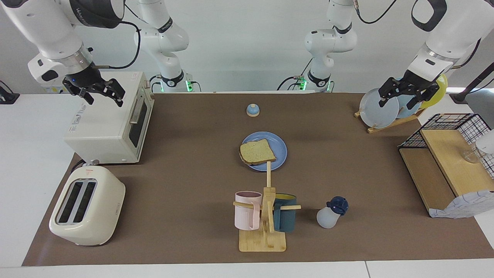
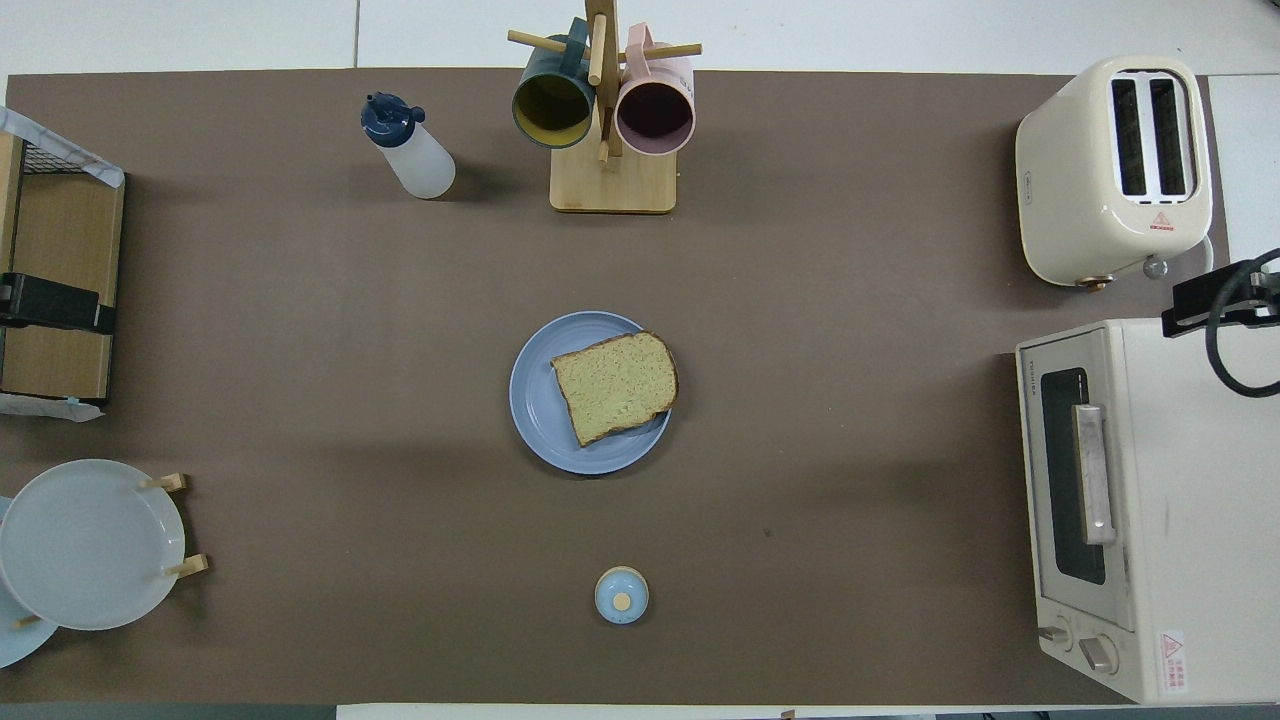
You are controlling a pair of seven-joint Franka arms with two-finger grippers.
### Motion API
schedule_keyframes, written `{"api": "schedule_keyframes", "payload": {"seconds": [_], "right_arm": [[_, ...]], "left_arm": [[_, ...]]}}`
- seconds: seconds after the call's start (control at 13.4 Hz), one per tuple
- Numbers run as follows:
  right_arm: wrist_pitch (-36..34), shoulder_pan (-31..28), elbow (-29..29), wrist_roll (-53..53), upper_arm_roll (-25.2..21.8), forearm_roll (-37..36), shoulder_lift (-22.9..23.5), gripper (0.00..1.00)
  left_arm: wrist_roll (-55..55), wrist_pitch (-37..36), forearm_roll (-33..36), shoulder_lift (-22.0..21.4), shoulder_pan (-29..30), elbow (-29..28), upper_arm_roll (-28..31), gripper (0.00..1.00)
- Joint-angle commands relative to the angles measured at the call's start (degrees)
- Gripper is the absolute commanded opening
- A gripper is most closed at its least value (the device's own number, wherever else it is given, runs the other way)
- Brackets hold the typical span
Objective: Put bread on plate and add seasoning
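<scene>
The bread lies flat on the plate, shifted toward the right arm's end so one edge overhangs the rim. The plate sits mid-table on the brown mat.

With the plate as dial centre and twelve o'clock pointing away from the robots, the seasoning stands at about eleven o'clock, well apart, leaning slightly, its navy cap on. At twelve o'clock a wooden mug tree carries a dark teal mug and a pink mug. At six o'clock sits a small blue-domed bell.

At about two o'clock is a cream toaster; at about four o'clock, a white toaster oven with its door closed. At about eight o'clock plates stand upright in a wooden rack; at nine o'clock is a wooden shelf with a wire basket.

The right gripper hangs in the air over the toaster oven, fingers spread wide and holding nothing. The left gripper hangs by the wooden shelf, its fingers likewise apart and empty.
</scene>
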Motion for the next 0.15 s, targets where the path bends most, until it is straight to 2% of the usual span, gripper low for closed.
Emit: {"api": "schedule_keyframes", "payload": {"seconds": [0.0,0.07], "right_arm": [[1.1,-0.2,-1.7,-0.9,-0.1,-0.2,-1.4,1.00],[1.1,-0.2,-1.7,-0.9,0.0,-0.2,-1.4,1.00]], "left_arm": [[0.3,-0.8,-0.5,0.1,-0.2,0.1,-0.1,1.00],[0.2,-0.8,-0.2,0.1,-0.2,0.1,-0.1,1.00]]}}
